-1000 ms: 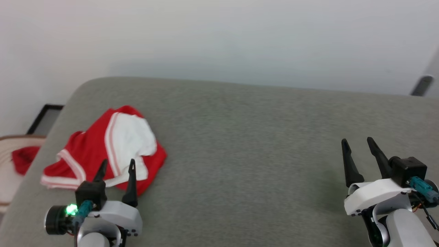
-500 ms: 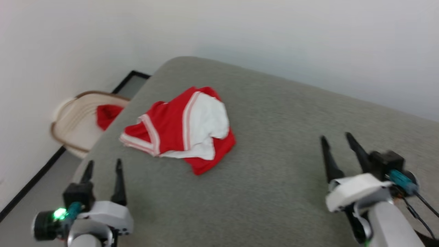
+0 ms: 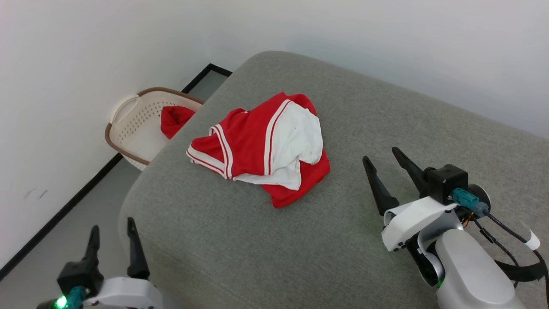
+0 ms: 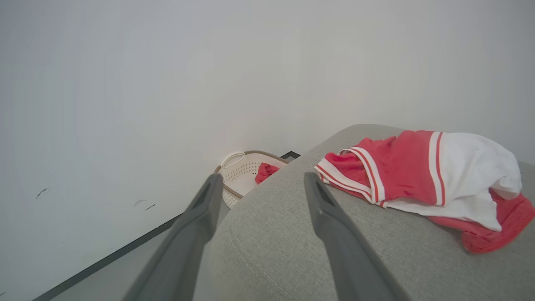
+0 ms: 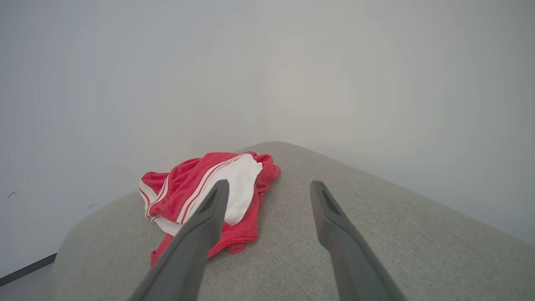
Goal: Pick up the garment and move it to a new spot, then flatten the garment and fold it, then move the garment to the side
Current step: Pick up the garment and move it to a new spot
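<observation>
The garment [image 3: 261,146] lies crumpled on the grey cushioned surface [image 3: 364,116] near its far left corner, red with a white sleeve and striped trim on top; its lettering is hidden. It also lies to the right in the left wrist view [image 4: 422,175] and left of centre in the right wrist view [image 5: 209,188]. My left gripper [image 3: 111,227] hangs open off the surface's near left corner, over the floor. To the garment's right, my right gripper [image 3: 381,155] stands open above the surface, nothing between its fingers.
A white perforated laundry basket [image 3: 128,128] with a brown rim stands on the floor against the wall, left of the surface, with a red cloth [image 3: 173,120] in it. The basket [image 4: 240,169] also shows past my left fingers. White walls stand close behind.
The camera has swung left, so the garment sits more central and the basket has come further into view. Both grippers stay open; the garment itself has not moved.
</observation>
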